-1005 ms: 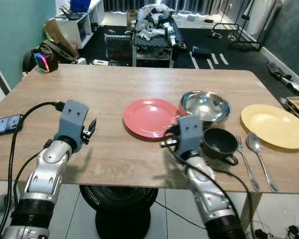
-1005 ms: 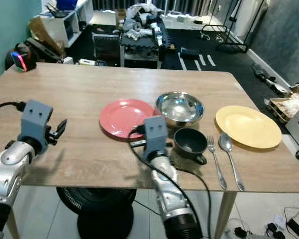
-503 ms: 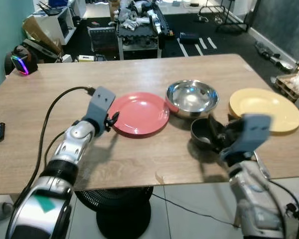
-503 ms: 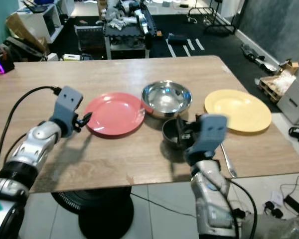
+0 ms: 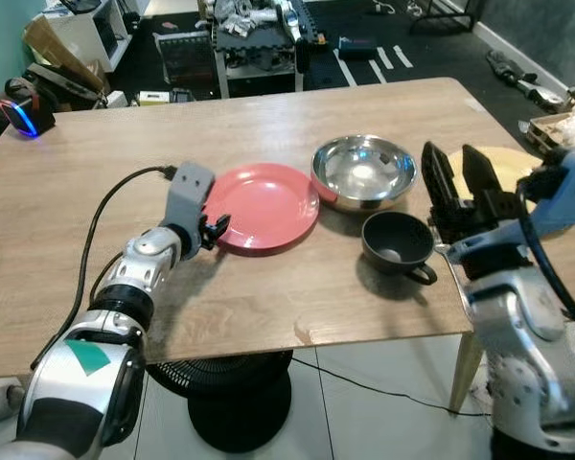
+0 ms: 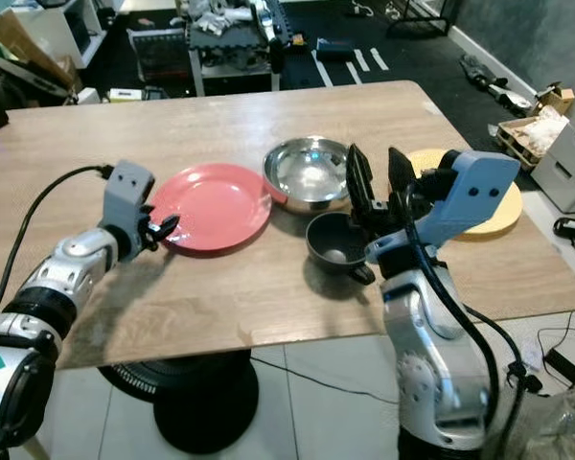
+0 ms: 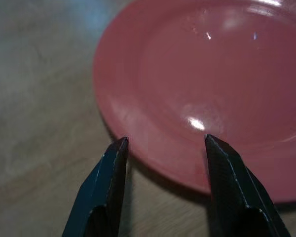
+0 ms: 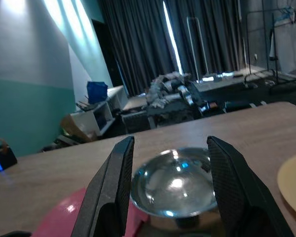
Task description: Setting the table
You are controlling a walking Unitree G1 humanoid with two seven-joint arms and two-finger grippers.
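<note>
Since a second ago: the right gripper (image 6: pixel 374 187) has lifted from the table edge, fingers spread, pointing toward the steel bowl.
Left gripper (image 5: pixel 214 230): spread, straddling the rim of the red plate (image 5: pixel 265 204).
Meaning: the plate grasp looks imminent.
</note>
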